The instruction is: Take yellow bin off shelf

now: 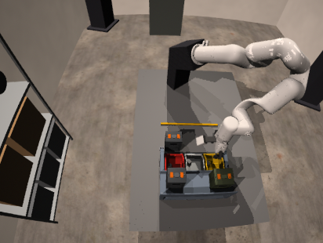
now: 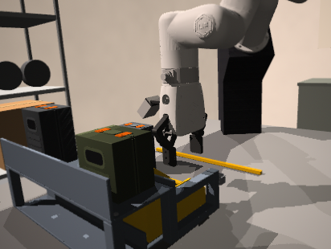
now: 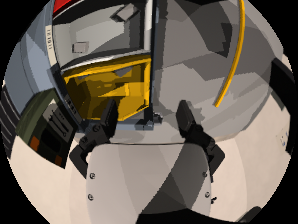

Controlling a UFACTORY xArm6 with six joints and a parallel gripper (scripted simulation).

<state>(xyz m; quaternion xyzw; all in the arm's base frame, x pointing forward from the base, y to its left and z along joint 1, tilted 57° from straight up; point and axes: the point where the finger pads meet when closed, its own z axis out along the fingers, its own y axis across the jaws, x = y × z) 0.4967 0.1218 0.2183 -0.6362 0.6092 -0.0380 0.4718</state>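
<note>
From my top view, the yellow open bin sits on the shelf, lower centre-right of the frame — the grey bin just left of it, the red bin farther left. My gripper has its fingers wide apart, nothing between them — pointing down at mid-frame in the exterior view, above the shelf's open side.

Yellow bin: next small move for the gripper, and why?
I'd ease the open gripper down a little, then recheck alignment before closing. The exterior view shows its fingertips above the yellow bin; in the wrist view the bin's front edge falls between the finger lines, so descending should probably straddle it.
</note>
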